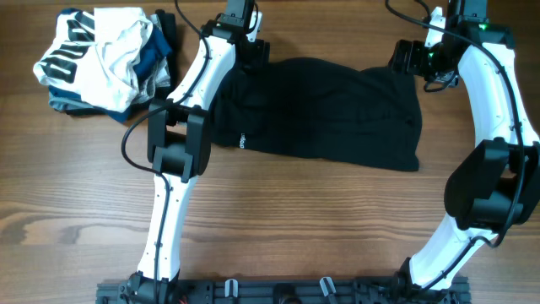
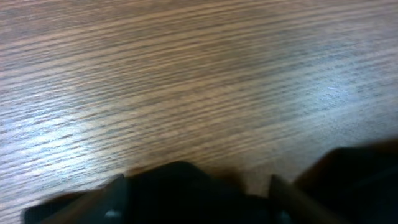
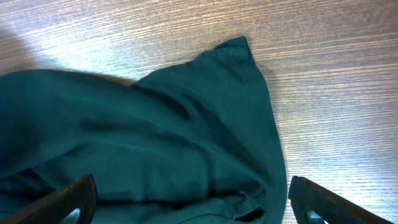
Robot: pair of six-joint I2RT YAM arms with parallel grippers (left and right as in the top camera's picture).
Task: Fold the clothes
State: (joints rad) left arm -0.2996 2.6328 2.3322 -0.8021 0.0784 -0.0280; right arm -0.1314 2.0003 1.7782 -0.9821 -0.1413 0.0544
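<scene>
A dark garment [image 1: 329, 114] lies spread flat across the back middle of the wooden table. My left gripper [image 1: 251, 52] is at its far left corner. In the left wrist view the fingers [image 2: 196, 205] stand wide apart with dark cloth [image 2: 180, 186] bunched between them, blurred. My right gripper [image 1: 407, 57] is at the far right corner. In the right wrist view its fingers [image 3: 189, 208] are wide open over the rumpled cloth [image 3: 155, 137], which looks dark teal there, with the corner pointing away.
A pile of white, blue and striped clothes [image 1: 105, 55] sits at the back left, close to the left arm. Bare wood [image 1: 295, 219] lies in front of the garment. The arm bases stand along the front edge.
</scene>
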